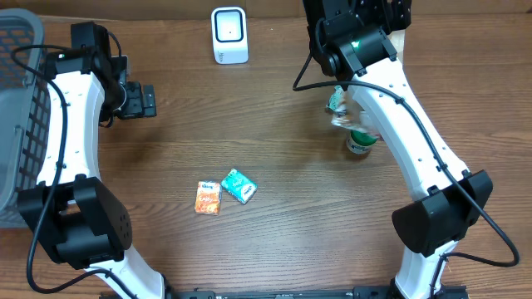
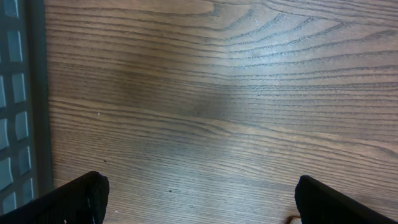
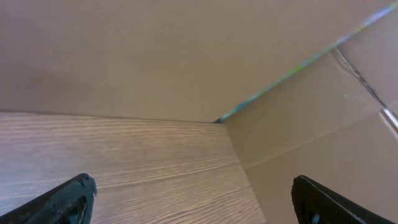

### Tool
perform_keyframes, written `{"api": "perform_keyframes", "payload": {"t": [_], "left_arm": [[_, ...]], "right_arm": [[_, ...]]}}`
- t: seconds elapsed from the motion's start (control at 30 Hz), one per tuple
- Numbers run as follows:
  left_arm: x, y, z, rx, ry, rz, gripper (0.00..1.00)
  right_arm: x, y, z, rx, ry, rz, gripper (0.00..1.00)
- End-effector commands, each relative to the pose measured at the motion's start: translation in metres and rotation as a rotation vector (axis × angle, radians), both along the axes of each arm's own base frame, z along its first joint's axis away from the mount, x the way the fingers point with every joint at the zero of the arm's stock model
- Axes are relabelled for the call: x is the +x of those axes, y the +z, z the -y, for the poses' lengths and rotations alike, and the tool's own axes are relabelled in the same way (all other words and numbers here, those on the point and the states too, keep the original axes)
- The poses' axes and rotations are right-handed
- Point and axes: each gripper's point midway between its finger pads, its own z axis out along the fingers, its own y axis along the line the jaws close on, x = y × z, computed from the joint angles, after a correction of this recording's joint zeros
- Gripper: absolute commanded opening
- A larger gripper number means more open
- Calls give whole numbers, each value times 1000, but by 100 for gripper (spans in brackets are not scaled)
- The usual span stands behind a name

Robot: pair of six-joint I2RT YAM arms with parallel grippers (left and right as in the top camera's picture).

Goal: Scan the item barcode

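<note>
The white barcode scanner (image 1: 229, 35) stands at the back of the table. An orange packet (image 1: 208, 198) and a teal packet (image 1: 238, 186) lie side by side in the middle. Green and white items (image 1: 358, 142) lie partly hidden under my right arm. My left gripper (image 1: 150, 100) (image 2: 199, 202) is open over bare wood at the left, far from the packets. My right gripper (image 3: 193, 199) is open with nothing between its fingers, at the table's back right edge beside a cardboard wall (image 3: 298, 93).
A grey mesh basket (image 1: 18, 116) stands at the left edge, and its wall (image 2: 15, 99) is just left of my left gripper. The wooden tabletop (image 1: 299, 216) is bare around the packets.
</note>
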Motion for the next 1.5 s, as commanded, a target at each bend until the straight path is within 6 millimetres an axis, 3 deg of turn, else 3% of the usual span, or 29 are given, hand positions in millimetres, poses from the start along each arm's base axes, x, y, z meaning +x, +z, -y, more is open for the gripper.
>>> {"api": "perform_keyframes", "payload": {"t": [0.0,0.03,0.07,0.1,0.13,0.17,0.3,0.47,0.57,1.07,1.13,1.23,1.37,1.47], "left_arm": [[3,9,-2,9,-8,26,100],[3,9,-2,9,-8,26,100],[3,9,-2,10,-8,26,99],[3,9,-2,10,-8,26,100],[3,9,-2,10,-8,26,100],[3,9,-2,10,-8,26,99],[3,9,-2,9,-8,26,99],[3,9,-2,10,-8,26,100],[3,9,-2,10,-8,26,100],[3,9,-2,9,-8,26,100],[3,9,-2,10,-8,26,99],[3,9,-2,9,-8,26,100],[3,9,-2,10,-8,26,100],[3,9,-2,10,-8,26,100]], "right_arm": [[0,-2,-16,97,95,-18,98],[0,-9,-22,121,130,-48,97],[0,-16,-29,144,169,-81,88],[0,-25,-38,171,223,-128,62],[-2,-33,-45,187,274,-174,16],[-3,-37,-48,196,293,-196,4],[-5,-38,-48,194,292,-207,4],[-5,-17,-30,150,202,-120,4],[-7,-1,-19,131,136,-49,100],[-19,29,-13,181,129,37,100],[-21,29,-19,215,173,24,100],[-24,16,-54,368,351,-58,99],[-54,-27,-148,808,705,-325,76],[-65,-53,-185,988,789,-443,57]]}}
